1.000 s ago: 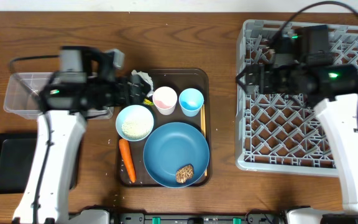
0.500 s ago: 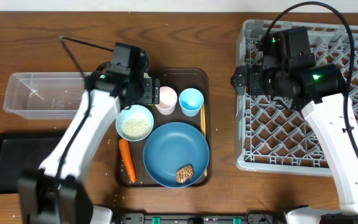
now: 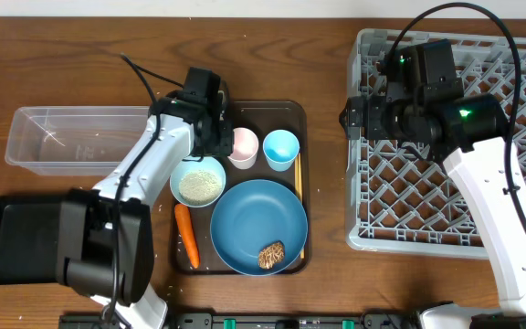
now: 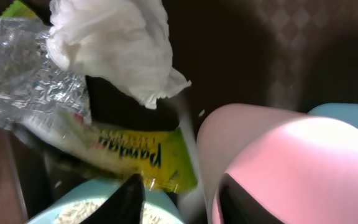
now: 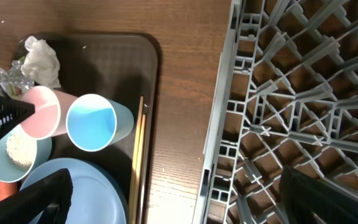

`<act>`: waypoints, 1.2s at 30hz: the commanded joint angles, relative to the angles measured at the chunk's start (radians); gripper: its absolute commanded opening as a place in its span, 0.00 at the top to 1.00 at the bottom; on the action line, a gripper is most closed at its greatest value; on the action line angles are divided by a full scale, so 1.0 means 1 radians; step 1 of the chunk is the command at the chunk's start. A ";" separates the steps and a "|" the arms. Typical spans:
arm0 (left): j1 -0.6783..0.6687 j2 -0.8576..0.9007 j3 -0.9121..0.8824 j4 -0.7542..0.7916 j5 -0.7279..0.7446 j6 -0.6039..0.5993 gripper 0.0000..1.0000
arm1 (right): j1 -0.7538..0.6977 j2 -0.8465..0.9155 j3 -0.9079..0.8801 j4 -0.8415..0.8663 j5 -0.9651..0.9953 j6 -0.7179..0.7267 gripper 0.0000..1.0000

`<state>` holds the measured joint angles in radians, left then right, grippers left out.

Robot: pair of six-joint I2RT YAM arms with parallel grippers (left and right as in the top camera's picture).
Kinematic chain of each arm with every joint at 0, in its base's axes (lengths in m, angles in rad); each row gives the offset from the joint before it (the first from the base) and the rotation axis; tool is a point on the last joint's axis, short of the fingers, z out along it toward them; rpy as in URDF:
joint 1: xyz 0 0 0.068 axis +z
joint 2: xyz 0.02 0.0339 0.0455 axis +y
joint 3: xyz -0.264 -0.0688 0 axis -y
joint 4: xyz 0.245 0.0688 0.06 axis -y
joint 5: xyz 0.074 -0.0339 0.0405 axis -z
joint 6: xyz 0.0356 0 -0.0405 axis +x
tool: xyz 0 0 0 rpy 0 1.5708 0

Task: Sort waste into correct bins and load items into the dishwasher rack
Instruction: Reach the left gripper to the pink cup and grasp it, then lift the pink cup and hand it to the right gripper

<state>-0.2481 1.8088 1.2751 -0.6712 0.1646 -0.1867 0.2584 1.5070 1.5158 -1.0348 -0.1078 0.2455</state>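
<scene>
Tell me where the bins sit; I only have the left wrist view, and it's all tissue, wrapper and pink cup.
Observer: The clear tub lies on the table left of the brown serving tray; the black tray is at the front-left corner.
Operator: And the carrot?
Observer: It lies along the serving tray's left side, beside the blue plate.
Operator: Is the right arm in my way?
Observer: No; the right gripper hangs open over the left edge of the dishwasher rack, holding nothing.
</scene>
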 commanded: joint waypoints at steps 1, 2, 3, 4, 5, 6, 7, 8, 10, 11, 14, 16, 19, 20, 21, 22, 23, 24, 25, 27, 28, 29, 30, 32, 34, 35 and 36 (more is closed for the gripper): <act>0.000 0.034 0.005 0.004 0.011 -0.004 0.77 | 0.004 0.003 0.020 -0.002 0.011 0.013 0.01; 0.000 0.034 0.005 0.007 0.011 -0.004 0.80 | 0.004 0.003 0.020 -0.001 0.011 0.013 0.01; 0.000 0.034 0.005 0.009 0.011 -0.004 0.81 | 0.004 0.003 0.020 -0.001 0.011 0.012 0.01; 0.000 0.034 0.005 0.012 0.011 -0.007 0.88 | 0.004 0.003 0.020 -0.001 0.012 0.012 0.01; 0.000 0.034 0.005 0.016 0.017 -0.006 0.89 | 0.004 0.003 0.020 -0.001 0.014 0.012 0.01; 0.000 0.034 0.005 0.019 0.023 -0.006 0.90 | 0.004 0.003 0.020 -0.001 0.014 0.012 0.01; 0.000 0.034 0.005 0.019 0.023 -0.006 0.94 | 0.004 0.003 0.020 -0.001 0.014 0.012 0.01; 0.000 0.033 0.005 0.018 0.023 -0.006 0.94 | 0.004 0.003 0.020 -0.001 0.014 0.012 0.01; 0.004 0.023 0.013 0.001 0.030 -0.006 0.94 | 0.004 0.003 0.020 -0.001 0.014 0.012 0.01; 0.008 0.012 0.023 -0.016 0.029 -0.006 0.94 | 0.004 0.003 0.020 -0.001 0.014 0.012 0.01; 0.029 -0.045 0.078 -0.087 0.029 -0.002 0.94 | 0.004 0.003 0.020 -0.002 0.014 0.012 0.01; 0.044 -0.097 0.126 -0.146 0.031 -0.002 0.94 | 0.001 0.003 0.020 -0.002 0.014 0.009 0.01; 0.064 -0.185 0.170 -0.195 0.102 0.011 0.94 | -0.018 0.001 0.021 0.006 0.002 0.010 0.01; 0.072 -0.221 0.171 -0.191 0.172 0.031 0.94 | -0.028 -0.002 0.021 0.015 -0.017 0.010 0.02; 0.078 -0.245 0.171 -0.187 0.228 0.037 0.94 | -0.040 -0.005 0.021 0.031 -0.052 0.008 0.01; 0.087 -0.270 0.171 -0.181 0.296 0.037 0.94 | -0.052 -0.008 0.021 0.048 -0.098 -0.003 0.01; 0.094 -0.289 0.171 -0.174 0.368 0.044 0.94 | -0.069 -0.013 0.021 0.074 -0.190 -0.047 0.01; 0.099 -0.303 0.171 -0.168 0.438 0.058 0.94 | -0.080 -0.017 0.021 0.092 -0.262 -0.084 0.01; 0.105 -0.312 0.171 -0.159 0.507 0.068 0.94 | -0.097 -0.023 0.021 0.117 -0.379 -0.143 0.01; 0.117 -0.323 0.171 -0.134 0.644 0.082 0.94 | -0.127 -0.031 0.021 0.151 -0.615 -0.251 0.03; 0.122 -0.324 0.171 -0.114 0.713 0.082 0.94 | -0.141 -0.034 0.021 0.163 -0.727 -0.294 0.04; 0.124 -0.323 0.171 -0.095 0.769 0.082 0.94 | -0.150 -0.035 0.021 0.171 -0.806 -0.316 0.06; 0.126 -0.322 0.171 -0.073 0.824 0.082 0.94 | -0.157 -0.035 0.021 0.178 -0.894 -0.335 0.07; 0.125 -0.321 0.171 -0.018 0.954 0.081 0.94 | -0.153 -0.034 0.021 0.182 -1.025 -0.375 0.11; 0.125 -0.320 0.171 0.032 1.048 0.077 0.94 | -0.136 -0.034 0.021 0.182 -1.085 -0.406 0.12; 0.124 -0.320 0.171 0.055 1.082 0.076 0.94 | -0.123 -0.034 0.021 0.186 -1.106 -0.421 0.12; 0.124 -0.320 0.171 0.068 1.101 0.072 0.94 | -0.112 -0.034 0.021 0.190 -1.116 -0.436 0.11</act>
<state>-0.1276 1.4868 1.4414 -0.6258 1.0405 -0.1261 0.1223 1.4948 1.5181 -0.8516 -0.9970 -0.0834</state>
